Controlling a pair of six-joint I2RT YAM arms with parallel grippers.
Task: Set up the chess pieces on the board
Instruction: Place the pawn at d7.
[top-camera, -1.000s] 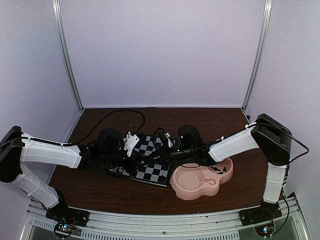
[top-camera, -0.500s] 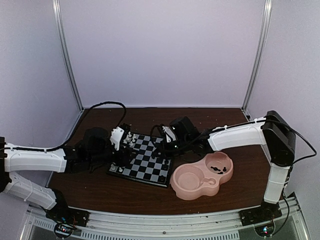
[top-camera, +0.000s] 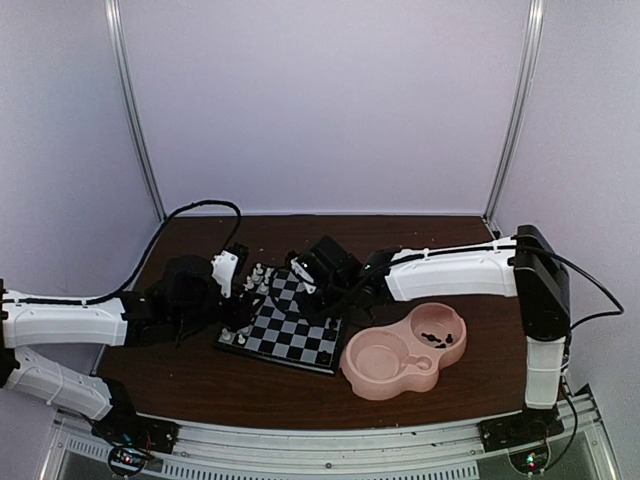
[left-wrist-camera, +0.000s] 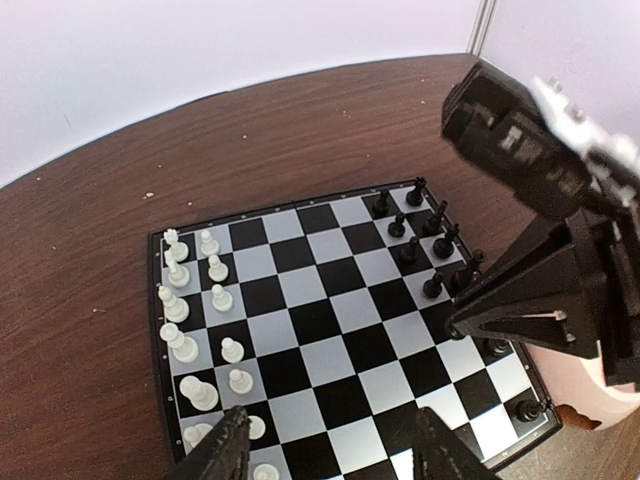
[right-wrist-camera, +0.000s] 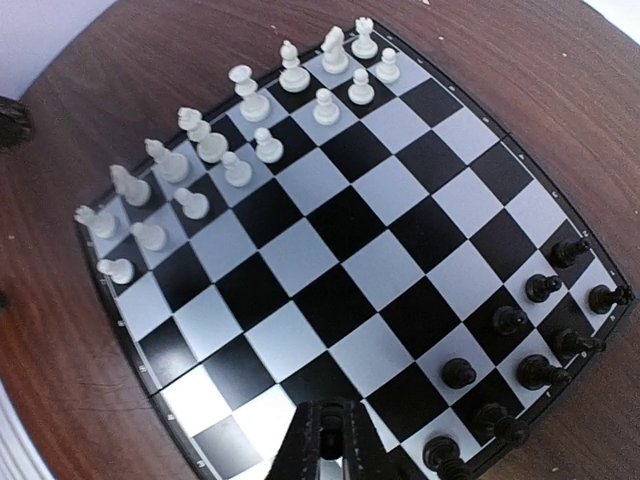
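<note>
The board (top-camera: 295, 338) lies on the brown table between both arms. White chess pieces (left-wrist-camera: 190, 300) fill two rows along its left side, and black chess pieces (left-wrist-camera: 430, 240) stand along its right side. My left gripper (left-wrist-camera: 332, 450) is open above the board's near-left part, with nothing between its fingers (left-wrist-camera: 225, 448). My right gripper (right-wrist-camera: 325, 462) is shut on a small black chess piece, low over the board's edge beside the black rows (right-wrist-camera: 530, 345). The left wrist view shows it as a dark wedge (left-wrist-camera: 540, 300) over the board's right side.
A pink double-bowl dish (top-camera: 372, 378) sits right of the board; its smaller bowl holds several black pieces (top-camera: 436, 335). A black cable (top-camera: 190, 212) loops over the table behind my left arm. Metal frame posts stand at the back corners.
My left gripper has pulled back left from the middle of the board. My right gripper, still shut, has shifted a little over the board.
</note>
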